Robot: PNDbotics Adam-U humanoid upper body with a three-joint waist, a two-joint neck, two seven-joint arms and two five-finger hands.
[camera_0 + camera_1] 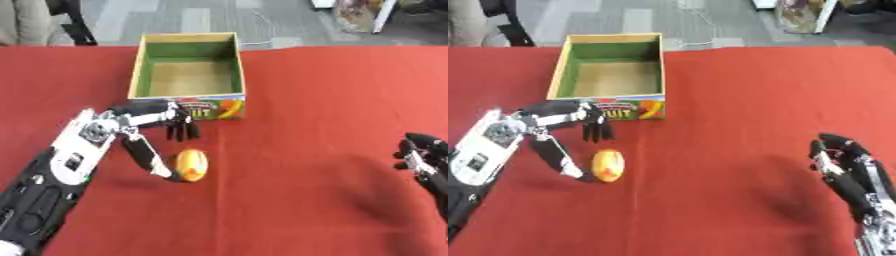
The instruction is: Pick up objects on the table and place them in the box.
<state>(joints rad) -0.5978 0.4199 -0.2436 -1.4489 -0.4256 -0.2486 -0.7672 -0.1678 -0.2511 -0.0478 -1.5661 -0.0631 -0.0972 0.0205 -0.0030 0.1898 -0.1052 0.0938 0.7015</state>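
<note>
Left eye view: orange-yellow round object (192,165) on the red tablecloth (297,100), the open green-lined cardboard box (186,95) just beyond. Black-and-silver left hand (144,127) beside it, fingers spread, thumb tip touching its left side, fingers hanging in front of the box label. Right hand (423,157) cut off at the edge.

Right eye view: shows more of the right hand, fingers relaxed, apart, holding nothing; wrist cropped

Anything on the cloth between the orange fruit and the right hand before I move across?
Nothing: only bare red cloth lies between the orange fruit and the right hand, shown clearest in the right eye view.
</note>
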